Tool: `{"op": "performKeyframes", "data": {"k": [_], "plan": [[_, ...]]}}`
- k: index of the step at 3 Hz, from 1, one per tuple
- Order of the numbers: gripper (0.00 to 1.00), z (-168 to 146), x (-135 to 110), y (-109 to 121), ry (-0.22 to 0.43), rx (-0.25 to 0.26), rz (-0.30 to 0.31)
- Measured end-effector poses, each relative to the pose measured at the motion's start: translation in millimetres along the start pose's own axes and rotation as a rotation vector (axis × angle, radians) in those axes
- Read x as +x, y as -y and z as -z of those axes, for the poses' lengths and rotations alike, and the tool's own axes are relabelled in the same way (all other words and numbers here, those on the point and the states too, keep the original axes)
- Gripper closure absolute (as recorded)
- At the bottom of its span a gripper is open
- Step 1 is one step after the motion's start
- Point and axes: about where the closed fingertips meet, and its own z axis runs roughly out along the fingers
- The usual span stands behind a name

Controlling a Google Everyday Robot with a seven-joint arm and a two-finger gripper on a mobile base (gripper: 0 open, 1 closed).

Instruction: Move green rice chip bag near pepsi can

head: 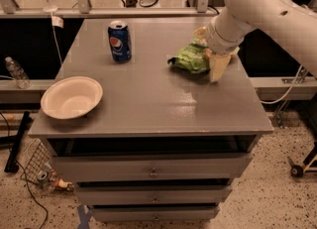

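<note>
The green rice chip bag [190,58] lies flat on the right part of the grey tabletop [148,99]. The pepsi can [120,41] stands upright at the back left of the top, well apart from the bag. My gripper [214,60] hangs from the white arm right over the bag's right end. One pale finger [218,67] shows at the bag's right edge, pointing down to the table. The arm hides the bag's far right part.
A white bowl [72,97] sits at the table's front left corner. A clear plastic bottle [16,73] lies on a ledge left of the table. Drawers are below the top. A rail and cables run behind the table.
</note>
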Motion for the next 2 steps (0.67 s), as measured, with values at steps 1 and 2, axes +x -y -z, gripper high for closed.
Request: {"op": "performKeyframes", "data": {"k": [1, 2], "plan": [[0.38, -6.0, -1.6, 11.5, 0.004, 0.019, 0.005], [0.62, -3.7, -5.9, 23.5, 0.016, 0.041, -0.007]]}}
